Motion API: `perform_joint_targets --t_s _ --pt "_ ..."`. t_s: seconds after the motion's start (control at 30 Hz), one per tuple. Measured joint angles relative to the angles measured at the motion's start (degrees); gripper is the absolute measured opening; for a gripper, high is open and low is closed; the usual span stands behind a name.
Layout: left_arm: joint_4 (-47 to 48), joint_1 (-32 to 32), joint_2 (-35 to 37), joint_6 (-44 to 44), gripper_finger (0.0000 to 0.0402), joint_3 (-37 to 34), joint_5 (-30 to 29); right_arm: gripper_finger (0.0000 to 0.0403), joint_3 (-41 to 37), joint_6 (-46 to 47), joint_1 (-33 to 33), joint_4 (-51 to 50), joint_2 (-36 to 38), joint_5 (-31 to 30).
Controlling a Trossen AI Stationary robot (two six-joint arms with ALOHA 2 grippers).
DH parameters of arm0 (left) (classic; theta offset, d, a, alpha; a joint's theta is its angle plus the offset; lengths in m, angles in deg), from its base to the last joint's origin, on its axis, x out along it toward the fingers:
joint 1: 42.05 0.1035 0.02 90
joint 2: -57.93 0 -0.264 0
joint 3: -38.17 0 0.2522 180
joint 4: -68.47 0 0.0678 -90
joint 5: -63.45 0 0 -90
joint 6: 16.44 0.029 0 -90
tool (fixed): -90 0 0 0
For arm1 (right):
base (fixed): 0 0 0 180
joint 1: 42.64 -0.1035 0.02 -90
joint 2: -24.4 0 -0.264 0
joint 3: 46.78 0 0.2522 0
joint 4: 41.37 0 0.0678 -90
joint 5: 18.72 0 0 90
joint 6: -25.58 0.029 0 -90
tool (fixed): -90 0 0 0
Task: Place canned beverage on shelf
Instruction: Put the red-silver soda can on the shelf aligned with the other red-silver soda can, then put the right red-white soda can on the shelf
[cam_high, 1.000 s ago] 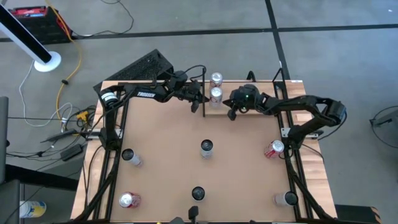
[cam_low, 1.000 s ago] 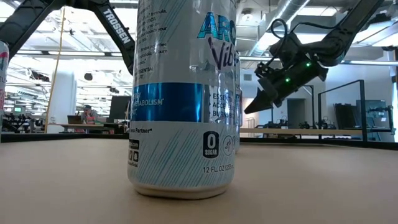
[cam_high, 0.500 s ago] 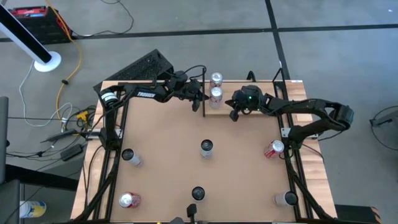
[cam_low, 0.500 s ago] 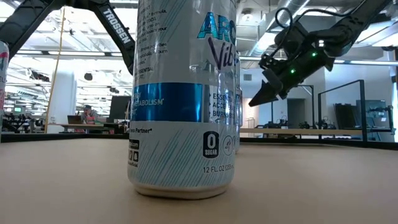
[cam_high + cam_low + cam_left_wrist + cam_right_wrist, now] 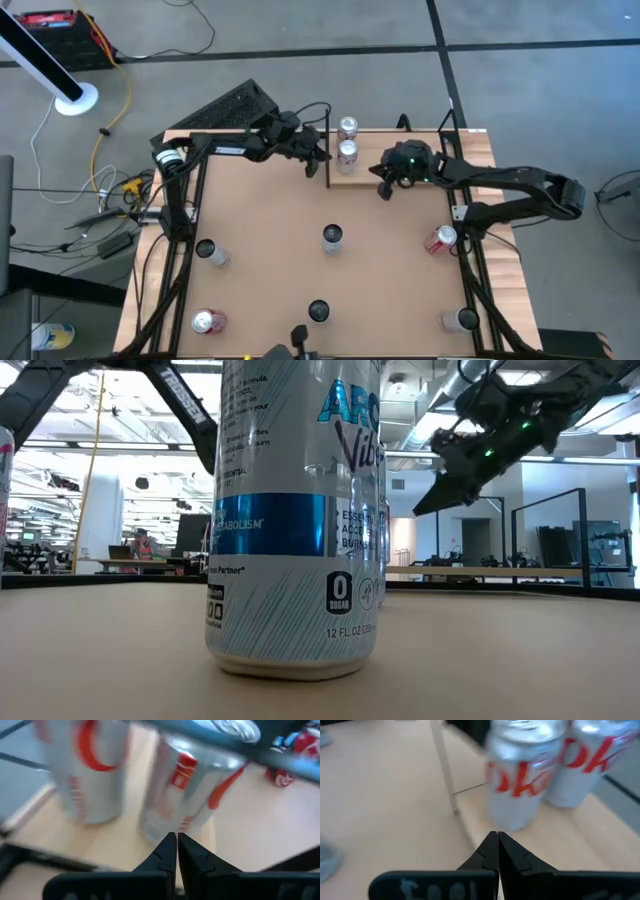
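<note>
a tall blue-and-white can (image 5: 295,520) stands at the near edge of the tabletop (image 5: 270,220), and farther back both end effectors, left (image 5: 322,166) and right (image 5: 385,190), hover with fingers pressed together, empty, flanking the shelf (image 5: 365,165) where two silver-and-red cans (image 5: 347,152) stand upright.

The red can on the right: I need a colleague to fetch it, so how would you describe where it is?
Start at the tan table and follow its right edge about halfway down. There the red can stands upright beside the black frame post; the others stand upright too.
</note>
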State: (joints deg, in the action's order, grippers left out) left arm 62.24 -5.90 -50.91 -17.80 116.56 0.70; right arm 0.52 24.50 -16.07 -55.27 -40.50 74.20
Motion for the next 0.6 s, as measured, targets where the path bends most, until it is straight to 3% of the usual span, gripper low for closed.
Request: perform_joint_targets --t_s 0.17,0.37,0.6 --pt "13.1 1.1 7.0 4.0 0.0000 0.0 -8.2 0.0022 1.2 6.8 -6.5 -15.2 7.7 0.0" --pt "26.7 -1.6 16.5 9.8 0.0000 -0.7 -19.9 0.0022 9.7 17.7 -19.0 -33.2 11.4 -0.1" --pt "36.5 -8.8 32.6 11.3 0.0000 -6.8 -28.4 0.0022 19.0 19.1 -33.3 -33.9 8.1 -4.7"
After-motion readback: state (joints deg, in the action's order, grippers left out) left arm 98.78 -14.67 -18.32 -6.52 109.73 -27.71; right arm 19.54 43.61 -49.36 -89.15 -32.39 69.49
